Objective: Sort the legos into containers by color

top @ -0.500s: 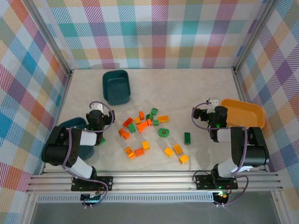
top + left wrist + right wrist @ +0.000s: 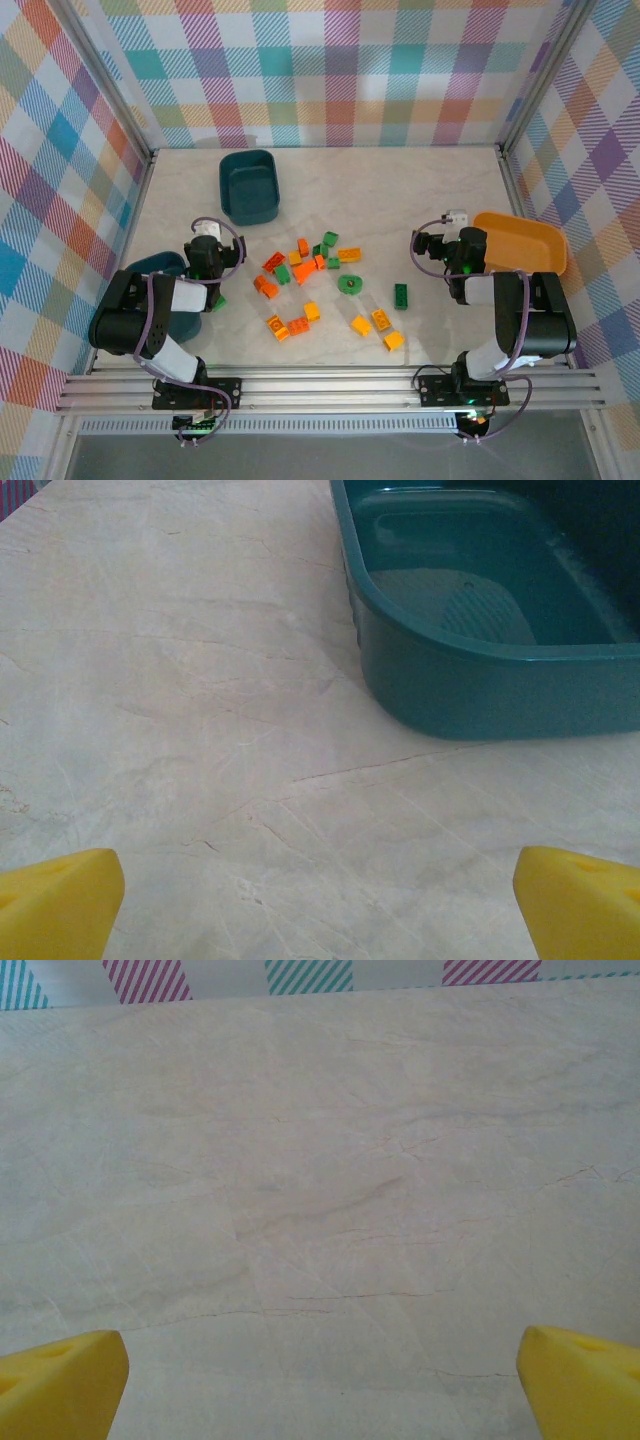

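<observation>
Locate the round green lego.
Top external view: the round green lego lies near the middle of the table, at the pile's right edge, just left of a lone dark green brick.

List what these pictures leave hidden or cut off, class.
- Near-left dark teal plastic tub: top view, left arm covers most; contents unseen.
- Orange-yellow plastic tub: top view, right arm overlaps its near corner.
- Dark teal plastic tub ahead: left wrist view, right edge cuts it off.
</observation>
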Robot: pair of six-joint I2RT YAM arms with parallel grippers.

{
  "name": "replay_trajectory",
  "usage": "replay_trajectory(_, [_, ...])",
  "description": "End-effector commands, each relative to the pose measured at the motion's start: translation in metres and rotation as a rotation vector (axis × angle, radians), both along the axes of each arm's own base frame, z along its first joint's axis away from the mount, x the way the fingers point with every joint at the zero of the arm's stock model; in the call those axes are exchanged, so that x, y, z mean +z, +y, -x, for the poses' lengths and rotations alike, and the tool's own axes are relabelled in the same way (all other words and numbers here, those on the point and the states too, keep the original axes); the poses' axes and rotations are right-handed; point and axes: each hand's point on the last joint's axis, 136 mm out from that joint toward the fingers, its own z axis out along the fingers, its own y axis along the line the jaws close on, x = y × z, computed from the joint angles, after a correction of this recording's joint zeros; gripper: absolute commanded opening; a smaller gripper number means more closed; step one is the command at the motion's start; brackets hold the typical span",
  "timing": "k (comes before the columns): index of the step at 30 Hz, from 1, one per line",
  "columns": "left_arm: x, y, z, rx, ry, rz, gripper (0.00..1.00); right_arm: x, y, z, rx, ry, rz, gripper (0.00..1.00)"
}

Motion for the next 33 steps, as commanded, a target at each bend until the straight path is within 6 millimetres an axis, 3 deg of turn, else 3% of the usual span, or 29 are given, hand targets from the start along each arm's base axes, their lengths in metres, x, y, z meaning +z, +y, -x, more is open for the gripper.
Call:
replay_trajectory(1, [0.013, 0.002, -0.008, -0.001, -0.046, 0.014, 1.00, 0.006, 0.002, -0.004, 0.010, -0.017, -0.017, 1.00])
replay_trajectory(18, [0.016, 0.004, -0.009, 0.013, -0.047, 0.011, 1.00, 0.007, 0.001, -0.004, 0.007, -0.021, -0.015, 1.00])
replay_trajectory(20, [0.027, 0.005, -0.010, 0.024, -0.020, 0.006, 1.00, 0.011, -0.002, -0.005, -0.031, -0.005, 0.006, 1.00])
replay_trajectory(21, [0.037, 0.004, -0.011, 0.016, 0.004, 0.003, 1.00, 0.022, -0.001, -0.008, -0.039, 0.007, 0.027, 1.00])
replay_trajectory(23, [0.074, 0.002, -0.010, 0.012, -0.019, 0.010, 1.00, 0.043, 0.006, -0.007, -0.034, 0.043, 0.061, 1.00])
replay_trajectory(26, [0.138, -0.001, 0.003, 0.034, -0.085, 0.085, 1.00, 0.095, 0.013, -0.001, -0.094, 0.037, 0.017, 1.00])
replay_trajectory(28, [0.167, 0.014, 0.021, 0.188, -0.087, 0.211, 1.00, 0.114, 0.011, 0.005, -0.168, 0.091, -0.119, 1.00])
replay_trajectory(31, [0.171, 0.052, 0.063, 0.531, 0.002, 0.329, 1.00, 0.114, 0.013, 0.014, -0.226, 0.176, -0.286, 1.00])
replay_trajectory(33, [0.152, 0.070, 0.087, 0.692, 0.065, 0.362, 1.00, 0.107, 0.019, 0.017, -0.213, 0.216, -0.374, 1.00])
